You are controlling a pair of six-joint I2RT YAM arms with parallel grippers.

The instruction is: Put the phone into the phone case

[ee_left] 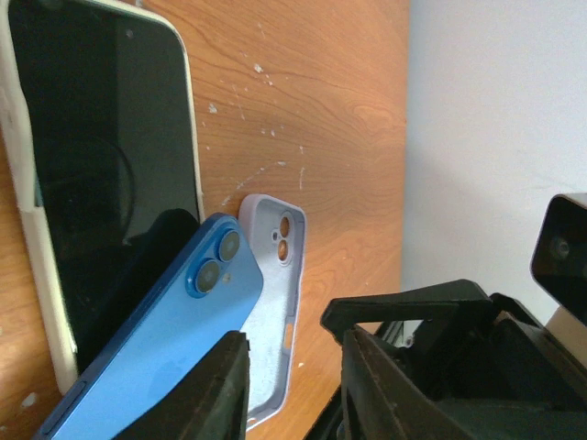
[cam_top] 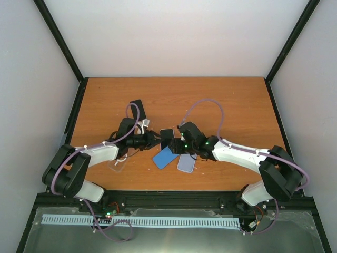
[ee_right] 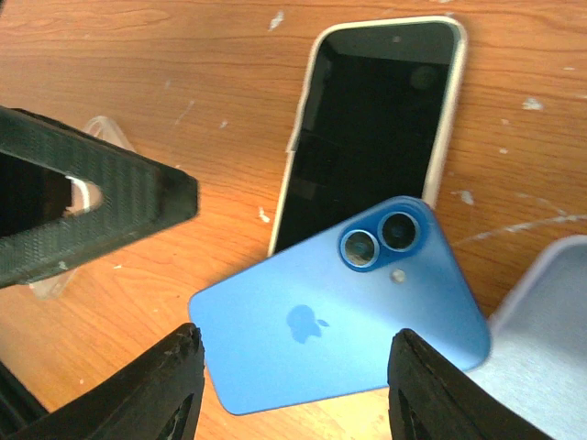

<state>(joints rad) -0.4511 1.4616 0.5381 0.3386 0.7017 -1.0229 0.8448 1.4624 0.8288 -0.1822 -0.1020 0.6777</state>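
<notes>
Blue phone (ee_right: 339, 321) lies back-up just past the right gripper (ee_right: 293, 344) tips, spanning the gap btw them. Those jaws stand parted w/ nothing clamped. Lavender phone case (ee_right: 546, 339) sits outside one jaw, just beside the phone. Left gripper (ee_left: 284, 339) jaws are partly open (gripping anything? can't tell). The phone's edge runs behind one finger, case showing beyond the gap.

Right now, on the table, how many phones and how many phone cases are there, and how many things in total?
Phones: 2 (blue phone, black-screen phone)
Phone cases: 2 (pale lilac case, clear case)
Black flat object, phone or case unclear: 1
Total: 5
</notes>
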